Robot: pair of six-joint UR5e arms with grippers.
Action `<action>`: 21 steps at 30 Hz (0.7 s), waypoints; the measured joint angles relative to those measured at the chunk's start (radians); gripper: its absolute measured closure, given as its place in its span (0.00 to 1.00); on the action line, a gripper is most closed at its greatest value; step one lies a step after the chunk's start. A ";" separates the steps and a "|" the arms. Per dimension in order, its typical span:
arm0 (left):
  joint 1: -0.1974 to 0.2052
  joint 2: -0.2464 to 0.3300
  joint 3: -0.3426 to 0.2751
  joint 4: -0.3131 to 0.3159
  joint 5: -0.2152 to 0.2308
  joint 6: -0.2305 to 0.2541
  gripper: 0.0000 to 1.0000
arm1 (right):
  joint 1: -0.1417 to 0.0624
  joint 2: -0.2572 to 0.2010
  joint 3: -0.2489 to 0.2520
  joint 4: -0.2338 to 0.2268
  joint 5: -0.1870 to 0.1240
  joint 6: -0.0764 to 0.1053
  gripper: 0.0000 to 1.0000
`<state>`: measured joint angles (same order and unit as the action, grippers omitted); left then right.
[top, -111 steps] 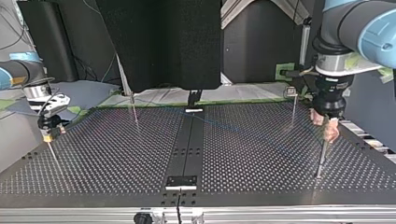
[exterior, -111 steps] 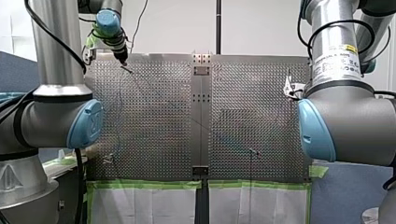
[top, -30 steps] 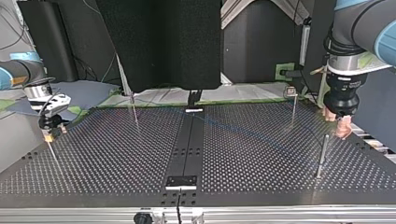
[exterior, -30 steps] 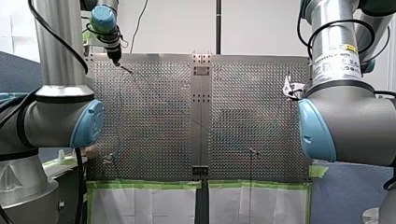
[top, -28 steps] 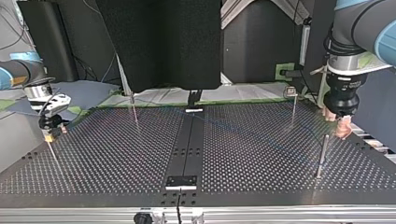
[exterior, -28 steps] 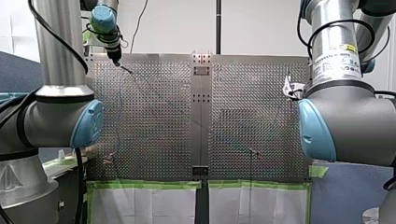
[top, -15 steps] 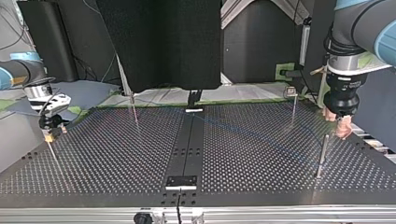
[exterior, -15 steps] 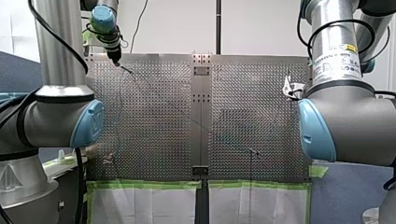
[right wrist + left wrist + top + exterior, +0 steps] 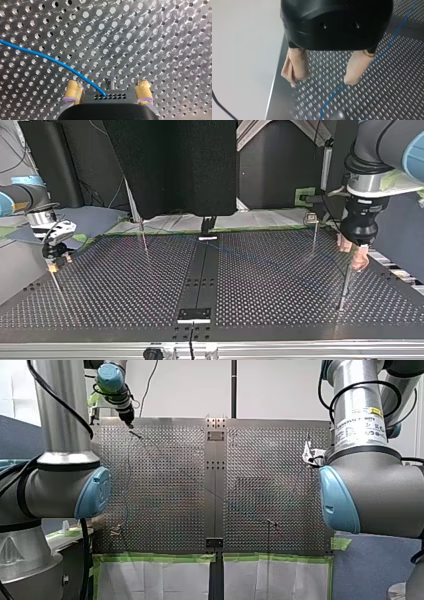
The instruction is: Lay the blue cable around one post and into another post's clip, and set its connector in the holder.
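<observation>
With my left gripper [image 9: 323,81] spread wide and empty just above the post [image 9: 345,287], and my right gripper [image 9: 107,92] equally open far across from that post, treat the blue cable [image 9: 332,98] lying slack beneath the left one as light and limp, pinch close beside the post, and mind the table [image 9: 387,95] edge just outside the post, with open room inward of it.

Your tabletop [image 9: 150,37] is bare perforated metal with a bright sheen, and the blue cable [image 9: 50,58] lying on it has a smooth, glossy plastic jacket. Your left gripper [image 9: 323,81] wears a glossy black plastic shell, while its pads [image 9: 298,65] look like matt, wrinkled beige cloth.
</observation>
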<state>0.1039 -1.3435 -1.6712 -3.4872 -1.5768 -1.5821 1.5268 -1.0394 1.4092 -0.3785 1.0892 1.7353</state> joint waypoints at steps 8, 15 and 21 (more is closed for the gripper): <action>-0.019 0.016 -0.062 0.060 0.087 -0.021 0.00 | 0.000 0.000 0.000 0.001 0.000 0.000 0.01; -0.055 0.014 -0.134 0.132 0.160 -0.058 0.00 | 0.000 0.000 0.000 0.000 0.000 0.000 0.01; -0.103 -0.007 -0.191 0.189 0.205 -0.095 0.00 | 0.000 0.000 0.000 0.001 0.000 0.000 0.01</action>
<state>0.0011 -1.3502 -1.8626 -3.2983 -1.3713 -1.6766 1.5272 -1.0395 1.4091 -0.3777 1.0894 1.7353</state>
